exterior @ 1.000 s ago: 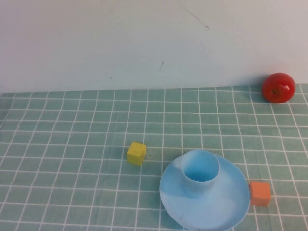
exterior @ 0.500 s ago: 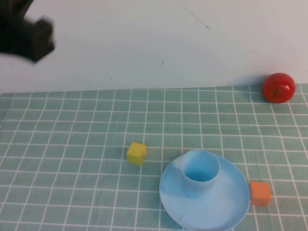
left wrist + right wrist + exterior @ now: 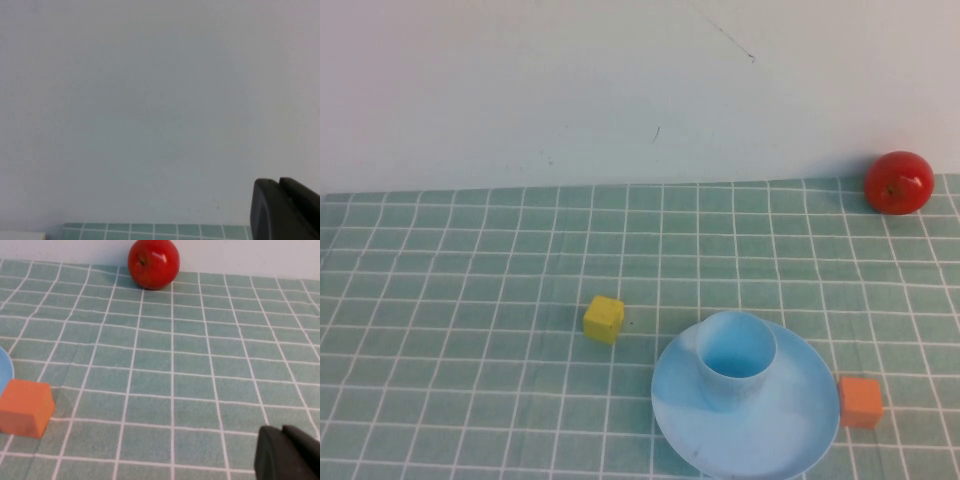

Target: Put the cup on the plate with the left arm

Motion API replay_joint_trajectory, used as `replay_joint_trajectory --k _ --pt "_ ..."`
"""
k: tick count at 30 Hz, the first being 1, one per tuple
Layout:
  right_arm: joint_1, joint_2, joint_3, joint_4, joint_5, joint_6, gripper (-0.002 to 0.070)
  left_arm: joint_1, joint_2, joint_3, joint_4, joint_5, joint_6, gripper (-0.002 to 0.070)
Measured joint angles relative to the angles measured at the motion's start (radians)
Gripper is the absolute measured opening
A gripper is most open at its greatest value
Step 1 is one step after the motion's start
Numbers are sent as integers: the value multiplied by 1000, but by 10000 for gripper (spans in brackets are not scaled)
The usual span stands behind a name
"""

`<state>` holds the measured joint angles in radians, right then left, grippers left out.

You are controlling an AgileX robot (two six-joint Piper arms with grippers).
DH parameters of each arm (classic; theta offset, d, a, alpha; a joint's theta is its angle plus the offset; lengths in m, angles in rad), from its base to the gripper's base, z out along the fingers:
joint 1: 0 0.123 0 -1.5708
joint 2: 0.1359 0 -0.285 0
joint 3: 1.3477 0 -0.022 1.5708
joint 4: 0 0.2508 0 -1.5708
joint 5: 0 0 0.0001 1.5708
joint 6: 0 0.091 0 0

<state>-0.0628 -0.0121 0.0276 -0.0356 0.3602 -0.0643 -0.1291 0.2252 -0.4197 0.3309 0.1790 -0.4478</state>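
The light blue cup (image 3: 736,358) stands upright on the large light blue plate (image 3: 790,430) at the near middle right of the checked cloth. Neither arm shows in the high view. My left gripper (image 3: 279,182) shows only as black fingers pressed together at the edge of the left wrist view, raised and facing the white wall, far from the cup. My right gripper (image 3: 282,430) shows the same way, low over the cloth, fingers together and empty. A sliver of the plate's rim (image 3: 4,371) shows in the right wrist view.
A yellow cube (image 3: 604,319) lies left of the plate. An orange cube (image 3: 861,401) lies close to the plate's right rim and also shows in the right wrist view (image 3: 25,407). A red apple (image 3: 898,182) sits far right by the wall, and shows in the right wrist view (image 3: 153,263).
A blurred black arm part showed at the high view's top left half a second ago and is gone now. Cup, plate and cubes have not moved.
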Motion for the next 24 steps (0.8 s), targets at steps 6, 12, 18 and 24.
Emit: replay_joint_trajectory --k 6,12,18,24 --pt "0 0 0 0 0 0 -2 112 -123 93 0 -23 -113 -1" --pt "0 0 0 0 0 0 -2 122 -210 211 0 46 -119 -1" --pt "0 0 0 0 0 0 -2 104 -237 362 -9 91 -130 -2" --pt "0 0 0 0 0 0 -2 112 -237 441 -52 162 -136 -2"
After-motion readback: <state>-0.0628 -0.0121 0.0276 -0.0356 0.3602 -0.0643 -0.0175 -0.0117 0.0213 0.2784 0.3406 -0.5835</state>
